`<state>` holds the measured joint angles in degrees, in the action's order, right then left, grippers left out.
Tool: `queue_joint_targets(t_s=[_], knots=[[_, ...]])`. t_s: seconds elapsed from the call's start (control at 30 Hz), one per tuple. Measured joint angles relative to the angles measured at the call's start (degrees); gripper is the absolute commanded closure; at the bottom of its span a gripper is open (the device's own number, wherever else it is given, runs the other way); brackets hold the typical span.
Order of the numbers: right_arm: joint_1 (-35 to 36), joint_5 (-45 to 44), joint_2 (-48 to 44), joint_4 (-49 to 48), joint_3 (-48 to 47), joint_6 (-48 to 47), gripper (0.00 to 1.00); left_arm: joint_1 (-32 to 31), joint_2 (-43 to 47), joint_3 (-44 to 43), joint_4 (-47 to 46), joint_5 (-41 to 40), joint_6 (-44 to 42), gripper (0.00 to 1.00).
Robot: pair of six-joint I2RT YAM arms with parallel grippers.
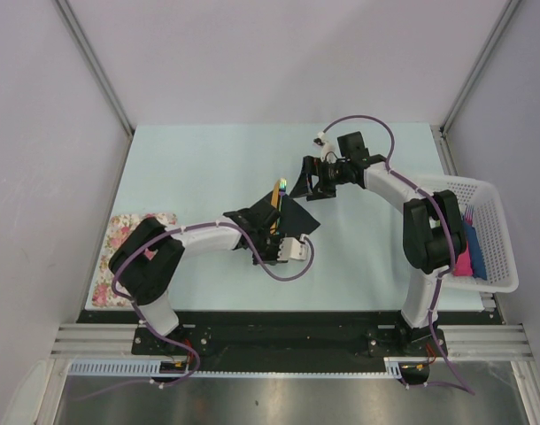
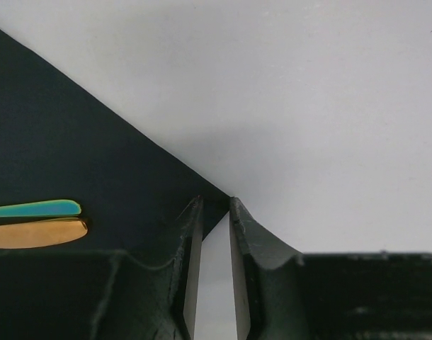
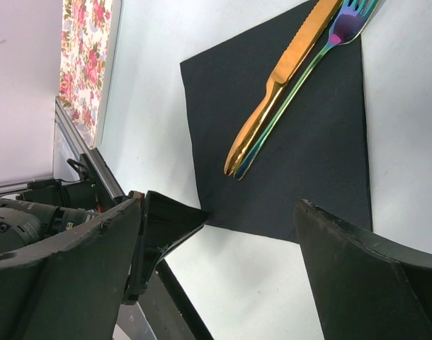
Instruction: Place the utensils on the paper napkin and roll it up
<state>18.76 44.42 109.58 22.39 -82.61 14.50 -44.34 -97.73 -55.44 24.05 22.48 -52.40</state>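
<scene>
Two utensils lay on the paper napkin. At its corner the left gripper stood a slit apart, not visibly pinching, and the right gripper hung wide open and empty just beside it. We feared a slipped pinch would jerk the napkin and scatter the utensils.

I saw slim gold and rainbow metal cutlery lying on the thin black paper napkin, mid pale-blue table.

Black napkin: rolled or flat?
Spread flat: right wrist view shows the black napkin unfolded, gold knife and iridescent fork lying on it.
</scene>
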Motion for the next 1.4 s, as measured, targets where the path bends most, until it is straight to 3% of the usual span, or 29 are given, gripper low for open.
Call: queue_joint_targets(t_s=[0.1, 0.27, 0.83, 1.4], knots=[[0.0, 0.07, 0.0, 0.0, 0.0, -0.02, 0.07, -0.07, -0.79, -1.05, 0.98, -0.04, -0.07, 0.8], [-0.11, 0.04, 0.0, 0.02, -0.02, -0.02, 0.08, -0.17, -1.77, -2.43, 2.12, -0.09, -0.17, 1.0], [-0.63, -0.11, 0.02, 0.46, -0.04, -0.07, 0.09, -0.2, -1.51, -5.64, 6.6, 3.76, 1.38, 1.0], [0.2, -0.42, 2.01, 0.52, -1.09, -0.66, 0.13, 6.88, -2.01, -16.63, 11.23, 8.33, 2.86, 1.0]])
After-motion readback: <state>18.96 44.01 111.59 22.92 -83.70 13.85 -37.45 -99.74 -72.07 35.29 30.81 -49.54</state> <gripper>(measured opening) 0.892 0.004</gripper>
